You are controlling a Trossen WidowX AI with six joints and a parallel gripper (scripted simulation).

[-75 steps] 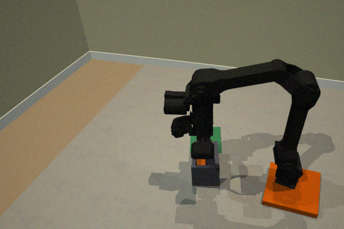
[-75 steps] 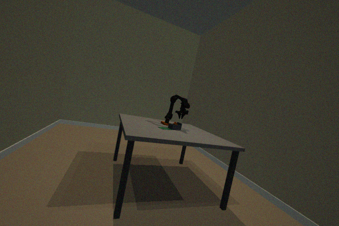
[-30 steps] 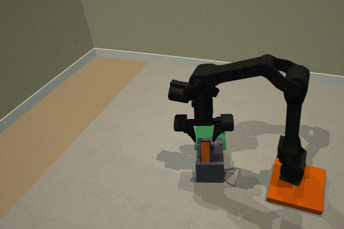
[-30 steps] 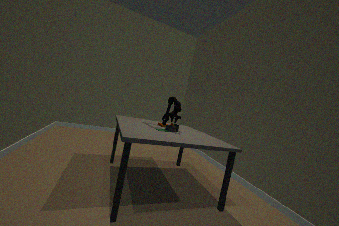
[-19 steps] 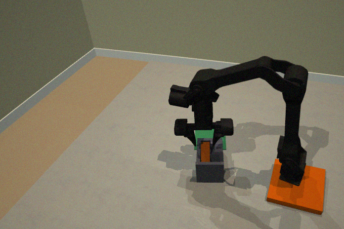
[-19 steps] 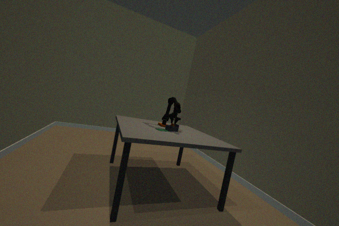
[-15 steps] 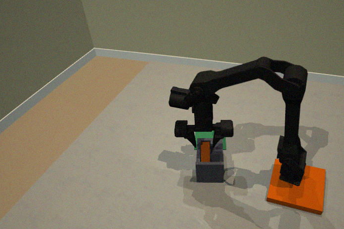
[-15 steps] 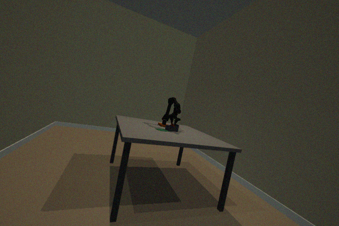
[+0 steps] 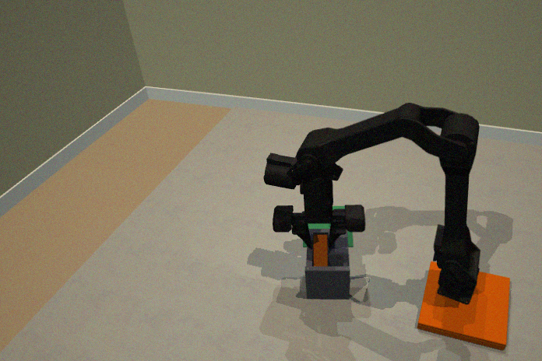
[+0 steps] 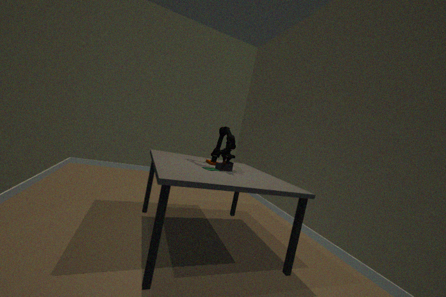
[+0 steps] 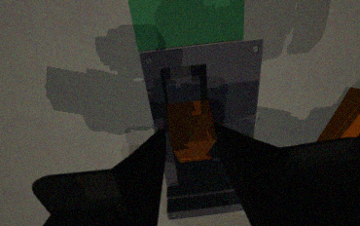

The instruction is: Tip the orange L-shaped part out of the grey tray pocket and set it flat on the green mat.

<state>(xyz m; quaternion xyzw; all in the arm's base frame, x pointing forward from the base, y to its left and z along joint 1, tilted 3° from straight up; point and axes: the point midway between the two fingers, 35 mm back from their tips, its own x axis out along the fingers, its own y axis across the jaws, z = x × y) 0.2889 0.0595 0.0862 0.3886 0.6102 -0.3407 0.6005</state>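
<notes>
The orange part is tipped in the pocket of the grey tray. Its end toward the mat stands raised, with dark empty pocket showing beyond it in the wrist view. My gripper points down over the tray, partly open, with one finger on each side of the raised part. The fingertips are very close to its sides; narrow gaps seem to remain, and contact is hard to tell. The green mat lies flat just beyond the tray, partly hidden by the arm in the top view.
The arm stands on an orange base plate to the right of the tray in the top view. The tray's raised near wall stands at the side away from the mat. Arm shadows fall across the table.
</notes>
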